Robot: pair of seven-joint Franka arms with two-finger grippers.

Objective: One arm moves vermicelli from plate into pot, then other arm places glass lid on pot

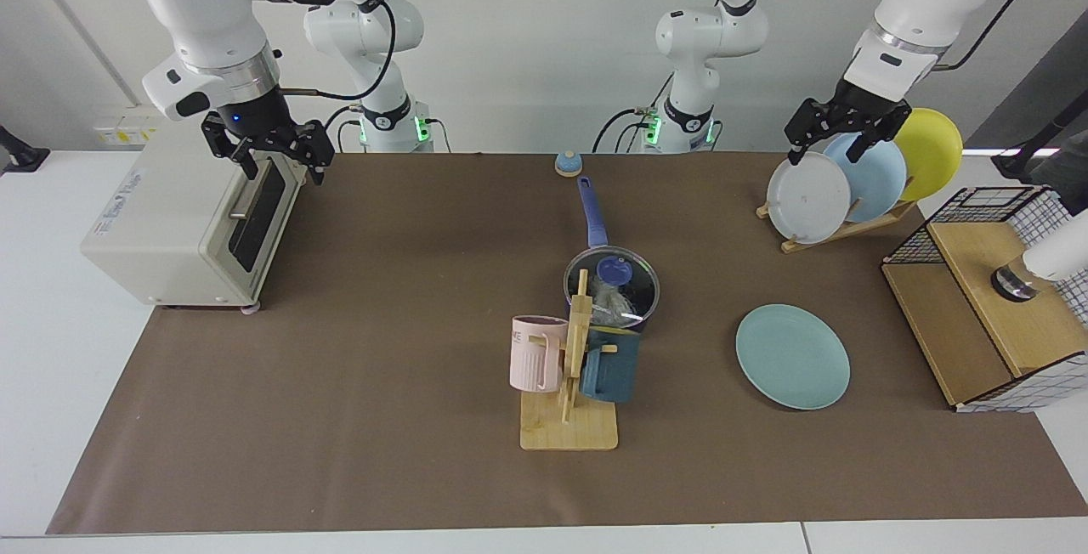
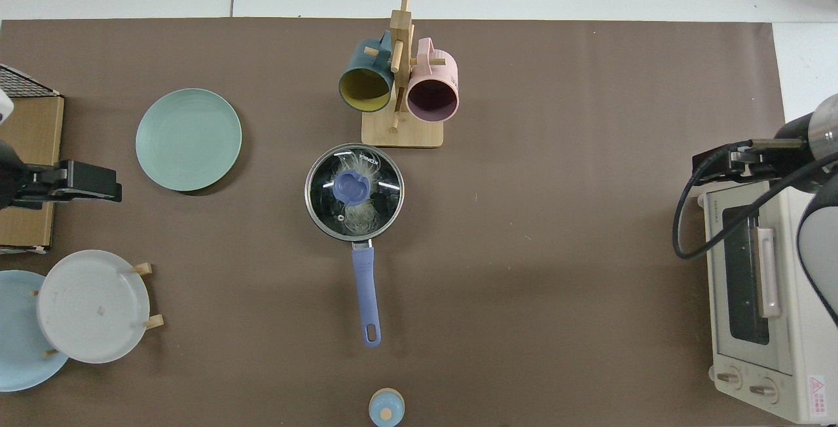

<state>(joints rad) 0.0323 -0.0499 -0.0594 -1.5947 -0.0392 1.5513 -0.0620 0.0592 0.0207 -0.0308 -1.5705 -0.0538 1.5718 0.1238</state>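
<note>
From my remote station I see the pot (image 2: 354, 192), a small dark blue saucepan with a black lining, at mid-table with its long straight blue handle toward the arm bases. The glass lid (image 2: 366, 171), clear with a metal rim and blue knob, sits on it. Through the glass show the vermicelli (image 2: 359, 215), wispy white threads, inside the pot. The plate (image 2: 188, 139), round, flat and matte teal, lies bare, well apart from the pot.

The right gripper (image 1: 270, 149) hangs over the upper front edge of a cream toaster oven (image 1: 183, 218), fingers spread and holding nothing. The left gripper (image 1: 837, 131) hangs above a wooden rack of grey, light blue and yellow plates (image 1: 858, 178), its fingers likewise parted and empty.

Just beside the pot stands a bamboo mug tree (image 1: 574, 367) with a ribbed pink mug (image 1: 535, 354) and a dark blue mug (image 1: 609, 364). A wood-and-wire-grid basket (image 1: 986, 299) sits at the table's end. A brown paper-like mat (image 1: 382, 367) covers a white table before a plain white wall.
</note>
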